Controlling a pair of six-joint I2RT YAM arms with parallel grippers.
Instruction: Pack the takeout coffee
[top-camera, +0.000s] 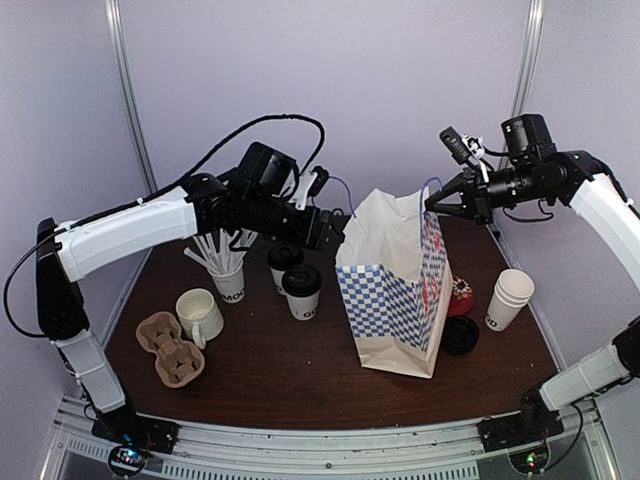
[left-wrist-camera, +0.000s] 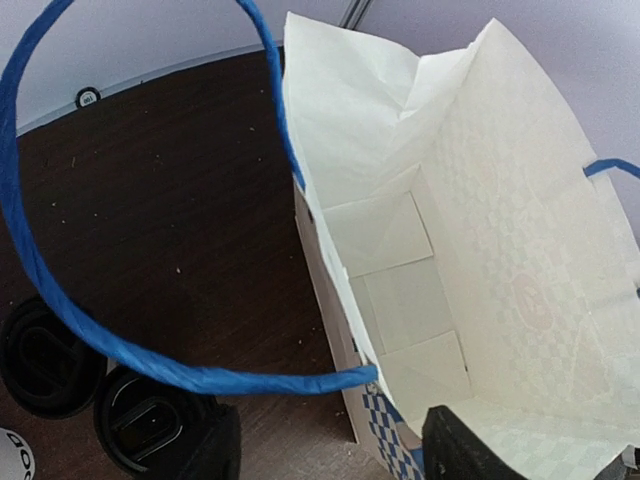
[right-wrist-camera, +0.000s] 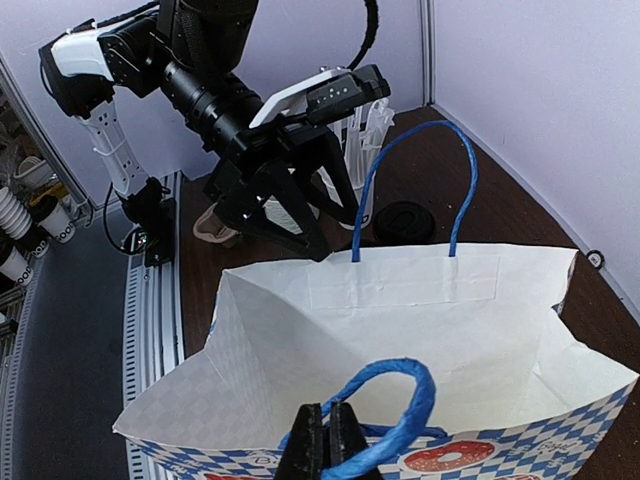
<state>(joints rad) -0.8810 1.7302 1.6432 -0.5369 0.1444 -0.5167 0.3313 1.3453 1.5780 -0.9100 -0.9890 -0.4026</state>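
Two takeout coffee cups, white with black lids, stand left of the bag: one (top-camera: 285, 263) behind, one (top-camera: 302, 291) in front. In the left wrist view their lids (left-wrist-camera: 45, 355) (left-wrist-camera: 150, 420) show from above. The blue-checked paper bag (top-camera: 390, 300) stands upright, its mouth open and its inside (left-wrist-camera: 500, 250) empty. My left gripper (top-camera: 335, 226) is open at the bag's left rim, both fingers outside the bag, with the blue handle loop (left-wrist-camera: 60, 300) ahead of it. My right gripper (right-wrist-camera: 328, 440) is shut on the bag's right blue handle (right-wrist-camera: 410, 400).
A cup of white straws (top-camera: 228, 276), a cream mug (top-camera: 200, 315) and a cardboard cup carrier (top-camera: 170, 350) sit at the left. Right of the bag are a stack of white cups (top-camera: 510, 298), a loose black lid (top-camera: 460, 336) and a red round item (top-camera: 462, 295).
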